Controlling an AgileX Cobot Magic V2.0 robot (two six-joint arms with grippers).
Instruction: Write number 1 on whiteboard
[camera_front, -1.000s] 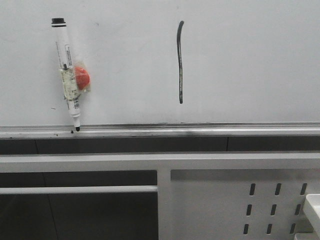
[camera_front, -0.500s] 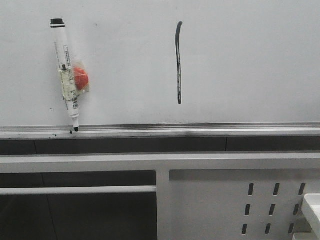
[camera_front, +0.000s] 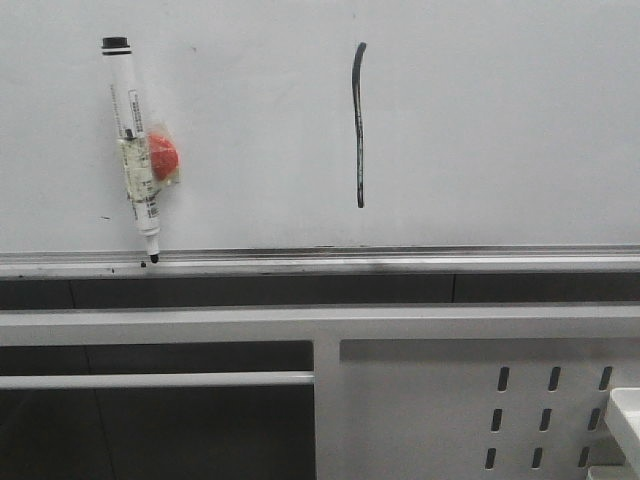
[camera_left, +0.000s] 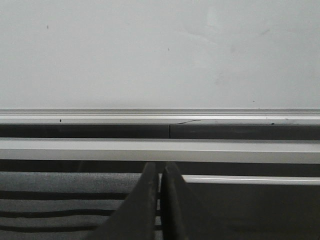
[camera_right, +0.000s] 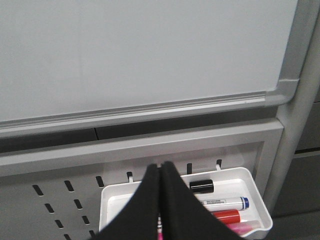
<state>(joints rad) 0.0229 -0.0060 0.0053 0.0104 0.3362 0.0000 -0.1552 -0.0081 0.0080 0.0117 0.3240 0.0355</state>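
Observation:
The whiteboard (camera_front: 500, 120) fills the upper front view, with a silver ledge (camera_front: 400, 262) along its lower edge. A thin black stroke, the number 1 (camera_front: 358, 125), runs nearly vertically on it, curved at the top. A black-capped marker (camera_front: 133, 150) with an orange-red magnet clings to the board at the left, tip down on the ledge. Neither gripper shows in the front view. My left gripper (camera_left: 160, 167) is shut and empty, below the whiteboard (camera_left: 160, 55). My right gripper (camera_right: 160, 167) is shut with nothing in it, below the board's lower right corner (camera_right: 280, 92).
A white perforated metal frame (camera_front: 440, 400) stands under the board. A white tray (camera_right: 116, 200) hangs on the frame (camera_right: 55, 195) behind my right fingers, holding a black cap (camera_right: 201, 186), a blue-capped marker (camera_right: 225, 202), and red and pink markers.
None in the scene itself; the front view only shifts by a few pixels. The stroke and the hanging marker stay where they were.

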